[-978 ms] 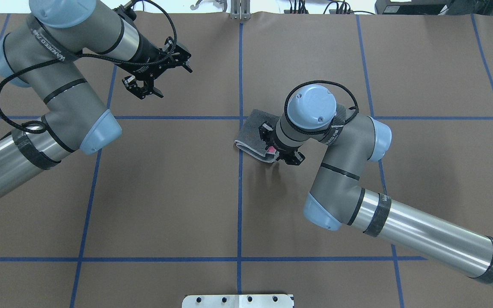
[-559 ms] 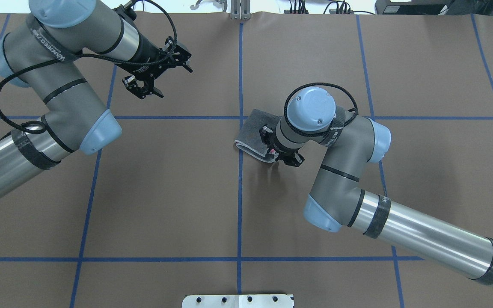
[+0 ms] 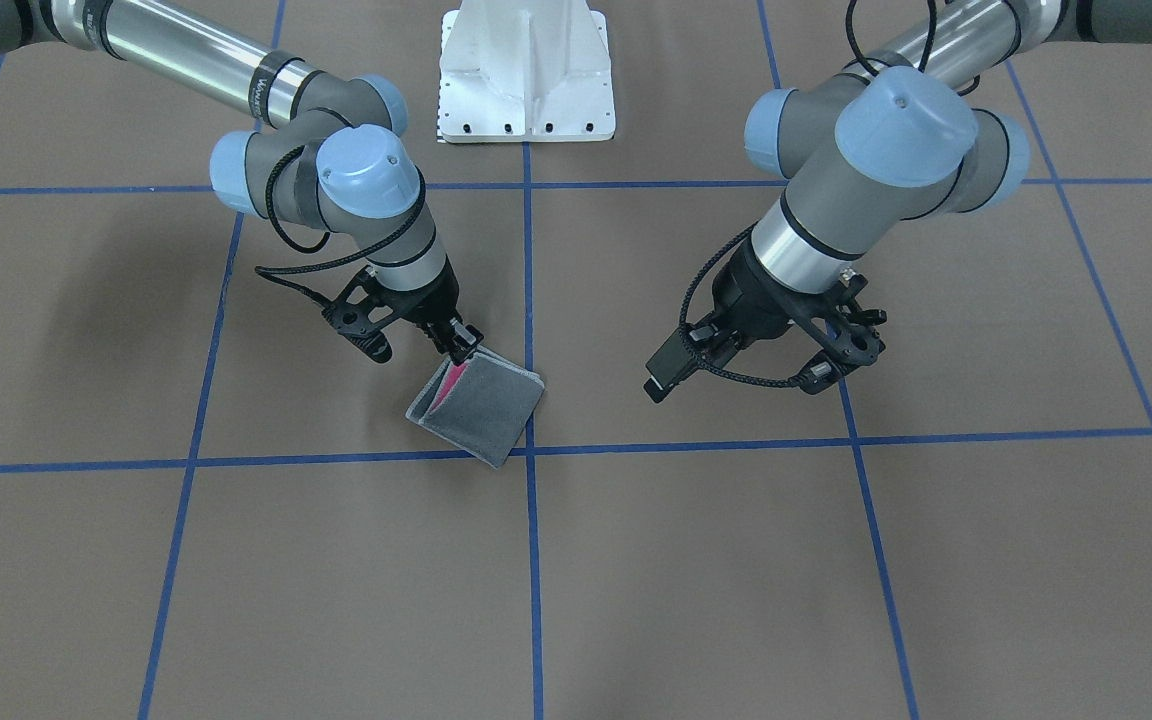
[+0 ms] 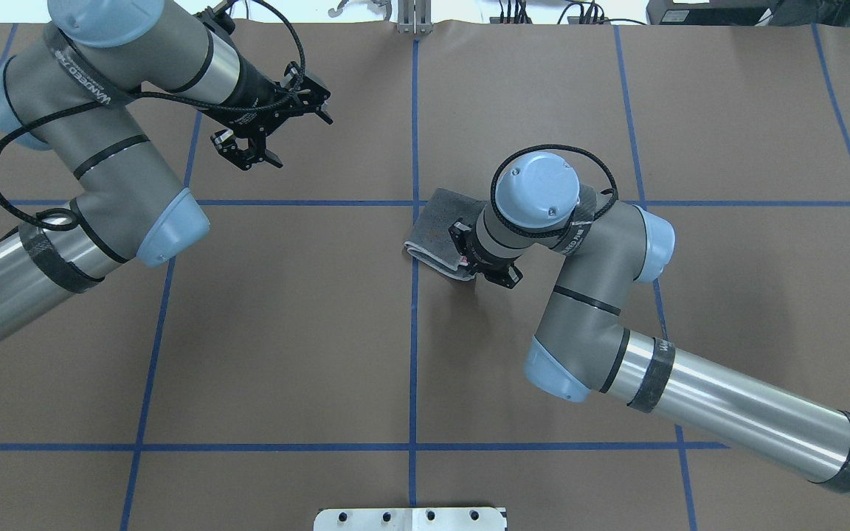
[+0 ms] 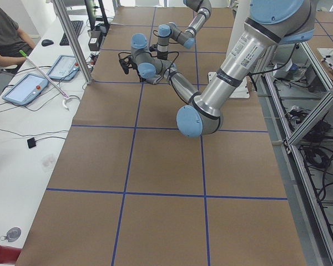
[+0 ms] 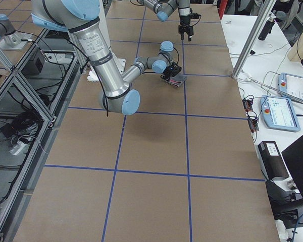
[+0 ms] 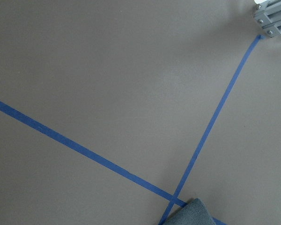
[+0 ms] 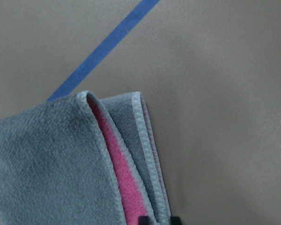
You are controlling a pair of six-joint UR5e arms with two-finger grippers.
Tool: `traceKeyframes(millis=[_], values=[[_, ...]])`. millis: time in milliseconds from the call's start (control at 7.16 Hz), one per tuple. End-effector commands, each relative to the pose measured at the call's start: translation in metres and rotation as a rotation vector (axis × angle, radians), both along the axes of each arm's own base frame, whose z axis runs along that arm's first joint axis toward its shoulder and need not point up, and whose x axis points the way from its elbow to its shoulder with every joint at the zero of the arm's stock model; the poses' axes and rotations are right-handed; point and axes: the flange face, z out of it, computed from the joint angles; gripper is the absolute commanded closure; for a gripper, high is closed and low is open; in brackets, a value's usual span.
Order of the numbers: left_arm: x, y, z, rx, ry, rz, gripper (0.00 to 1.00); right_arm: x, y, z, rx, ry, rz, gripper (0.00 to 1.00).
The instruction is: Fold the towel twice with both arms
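Observation:
The towel lies folded near the table's middle, grey outside, with a pink inner face showing at its open edge. It also shows in the overhead view and the right wrist view. My right gripper stands over the towel's near corner and is shut on the stitched edge layers there, low over the table. In the overhead view its wrist hides it. My left gripper is open and empty, raised well to the left of the towel. The left wrist view shows only a towel corner.
Blue tape lines divide the brown table cover into squares. The white bolted pedestal stands at the robot's side. A metal bracket sits at the far edge. A side bench with tablets runs past the far edge.
My right wrist has shifted slightly over the towel's corner, and less pink shows beside it in the overhead view. The left arm has barely moved.

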Motion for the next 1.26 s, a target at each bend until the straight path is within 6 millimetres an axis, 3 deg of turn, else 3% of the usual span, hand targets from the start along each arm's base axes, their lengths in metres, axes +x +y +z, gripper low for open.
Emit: traceKeyframes(millis=[0,698,1117], values=[[0.0,0.0,0.001,-0.002,-0.001,0.0,0.0,0.003,-0.001,-0.003,0.008,-0.023,0.006,1.0],[0.001,0.001,0.0,-0.003,0.0,-0.001,0.0,0.021,0.003,-0.029,0.013,-0.073,-0.007,1.0],[-0.001,0.002,-0.004,0.002,0.007,-0.002,0.0,0.026,0.007,-0.017,0.0,-0.066,0.001,1.0]])
